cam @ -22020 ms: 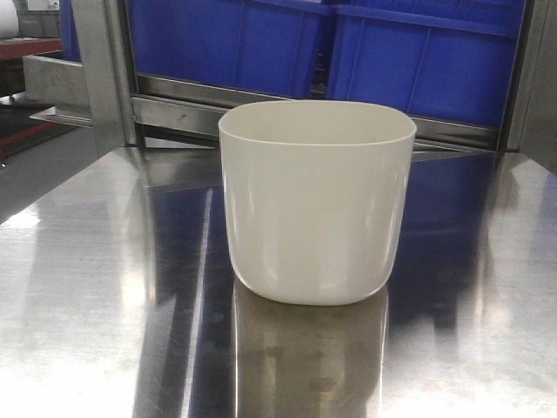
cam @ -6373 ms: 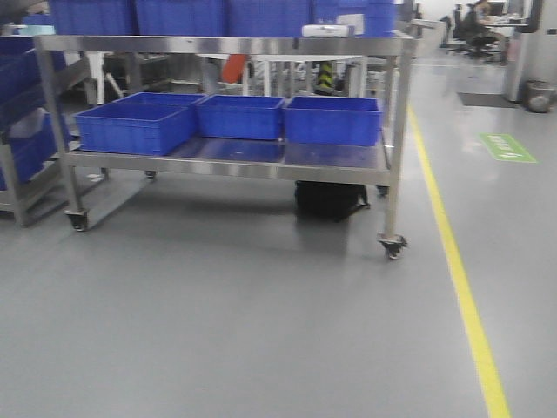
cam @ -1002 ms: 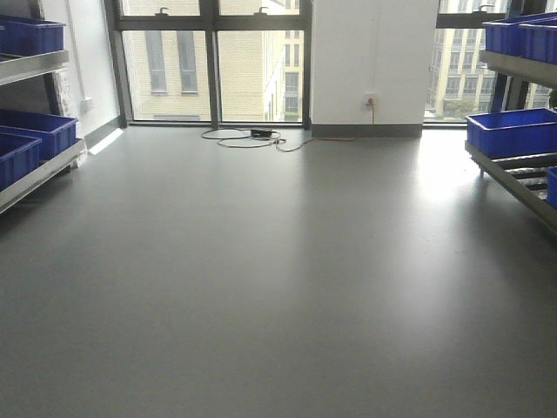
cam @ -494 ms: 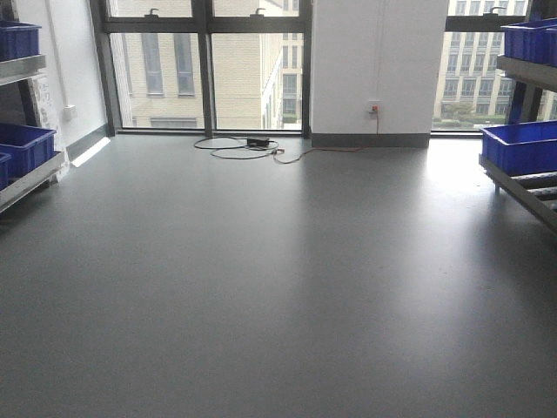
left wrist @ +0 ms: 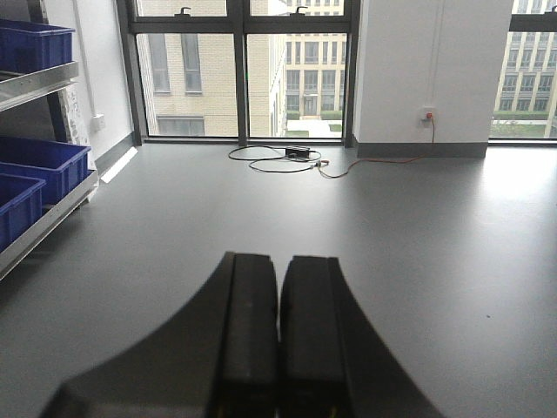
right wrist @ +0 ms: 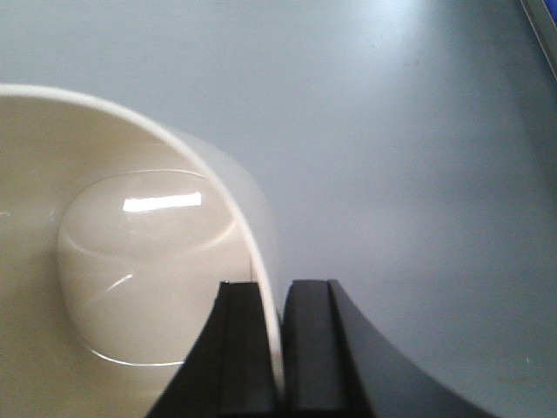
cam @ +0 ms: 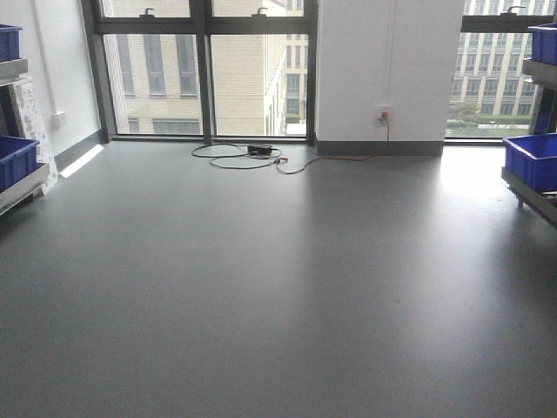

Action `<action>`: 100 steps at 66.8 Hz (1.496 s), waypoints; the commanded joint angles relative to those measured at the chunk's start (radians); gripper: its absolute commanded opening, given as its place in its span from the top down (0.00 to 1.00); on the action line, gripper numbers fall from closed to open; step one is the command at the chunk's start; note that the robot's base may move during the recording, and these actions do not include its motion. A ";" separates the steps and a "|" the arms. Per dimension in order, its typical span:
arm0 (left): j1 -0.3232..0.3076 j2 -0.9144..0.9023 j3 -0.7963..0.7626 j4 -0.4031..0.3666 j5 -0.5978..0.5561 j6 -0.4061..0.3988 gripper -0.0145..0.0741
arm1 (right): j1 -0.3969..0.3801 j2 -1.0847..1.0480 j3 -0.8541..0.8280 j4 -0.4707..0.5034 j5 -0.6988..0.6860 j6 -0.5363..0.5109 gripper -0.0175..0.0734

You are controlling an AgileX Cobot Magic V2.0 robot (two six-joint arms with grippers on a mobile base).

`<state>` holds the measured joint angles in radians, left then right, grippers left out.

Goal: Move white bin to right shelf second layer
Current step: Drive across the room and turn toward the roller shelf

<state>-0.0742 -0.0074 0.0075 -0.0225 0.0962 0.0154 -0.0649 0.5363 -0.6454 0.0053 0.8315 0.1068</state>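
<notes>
In the right wrist view the white bin (right wrist: 130, 261) is a glossy cream tub seen from above, hanging over the grey floor. My right gripper (right wrist: 278, 292) is shut on its rim, one finger inside the wall and one outside. My left gripper (left wrist: 278, 266) is shut and empty, held over the floor. The right shelf (cam: 529, 196) shows only at the right edge of the front view, as a steel rail carrying a blue crate (cam: 533, 161). Its roller rails are out of view. The bin and both grippers are not in the front view.
A left shelf holds blue crates (cam: 17, 161), which also show in the left wrist view (left wrist: 39, 161). Cables (cam: 248, 155) lie on the floor by the windows. A white wall column (cam: 387, 70) stands ahead. Grey floor lies between the shelves.
The front view has moved forward towards the windows. Both shelves now show further out towards the frame edges, and the right shelf's roller rails have left the view.
</notes>
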 commanded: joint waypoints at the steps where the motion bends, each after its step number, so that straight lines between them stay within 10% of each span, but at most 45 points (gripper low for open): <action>1: -0.001 -0.018 0.037 -0.006 -0.087 -0.003 0.74 | -0.006 0.000 -0.030 0.003 -0.086 -0.004 0.75; 100: -0.001 -0.018 0.037 -0.006 -0.087 -0.003 0.74 | -0.006 0.000 -0.030 0.004 -0.087 -0.004 0.75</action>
<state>-0.0742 -0.0074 0.0075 -0.0225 0.0962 0.0154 -0.0649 0.5363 -0.6454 0.0070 0.8315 0.1068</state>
